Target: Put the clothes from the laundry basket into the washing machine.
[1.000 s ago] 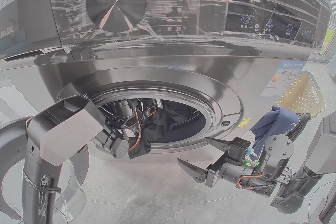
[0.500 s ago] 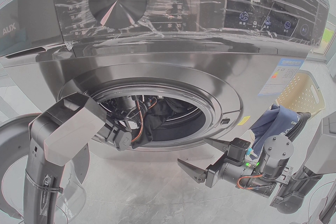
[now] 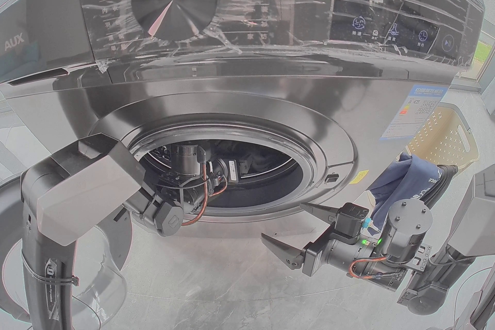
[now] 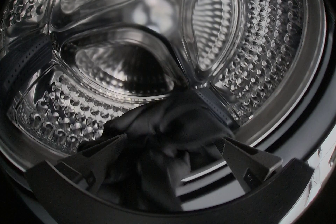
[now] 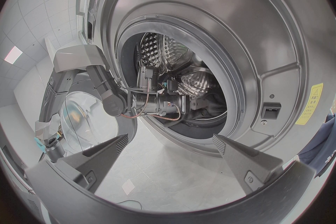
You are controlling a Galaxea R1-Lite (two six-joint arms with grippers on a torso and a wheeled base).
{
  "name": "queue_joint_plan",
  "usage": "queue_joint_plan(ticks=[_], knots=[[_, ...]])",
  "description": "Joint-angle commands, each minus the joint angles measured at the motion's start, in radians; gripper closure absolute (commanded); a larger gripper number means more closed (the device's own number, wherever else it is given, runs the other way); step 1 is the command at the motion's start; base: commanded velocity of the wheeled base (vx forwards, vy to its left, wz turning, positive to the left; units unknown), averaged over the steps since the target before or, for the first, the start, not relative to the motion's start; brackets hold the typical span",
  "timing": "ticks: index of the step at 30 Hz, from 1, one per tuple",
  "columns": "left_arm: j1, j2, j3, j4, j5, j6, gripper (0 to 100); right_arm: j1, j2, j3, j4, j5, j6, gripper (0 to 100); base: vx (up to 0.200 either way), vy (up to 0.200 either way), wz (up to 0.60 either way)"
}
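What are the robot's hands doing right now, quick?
Left gripper: open, inside the drum.
Right gripper: open, holding nothing.

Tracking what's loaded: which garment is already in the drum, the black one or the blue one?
The black garment, lying inside the drum before the open left gripper. The blue garment hangs at the laundry basket, outside.

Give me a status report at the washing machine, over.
Left gripper open inside drum, near dark garment. Right gripper open, outside the machine. Blue garment at laundry basket. Left arm occupies the door opening.
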Motion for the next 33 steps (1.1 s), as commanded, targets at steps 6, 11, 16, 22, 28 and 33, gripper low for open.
queue_joint_plan(ticks=[6,11,16,22,28,33], knots=[[-0.011,0.065,0.017,0.005,-0.002,0.019,0,0.001,0.002,-0.001,0.000,0.000,0.000,0,0.000,0.000,0.00],[-0.007,0.094,-0.012,0.008,0.000,0.039,100,0.003,0.007,-0.004,0.000,0.000,0.000,0,0.000,0.000,0.00],[-0.005,0.140,-0.111,-0.005,0.009,0.036,100,0.003,0.007,-0.003,0.000,0.000,0.000,0,0.000,0.000,0.00],[0.001,0.201,-0.251,-0.067,0.032,0.027,100,0.003,0.007,-0.003,0.000,0.000,0.000,0,0.000,0.000,0.00],[0.028,0.286,-0.450,-0.094,0.081,0.015,100,0.003,0.010,-0.003,0.000,0.000,0.000,0,0.000,0.000,0.00],[0.039,0.338,-0.588,-0.091,0.109,0.009,100,0.003,0.010,-0.001,0.000,0.000,0.000,0,0.000,0.000,0.00]])
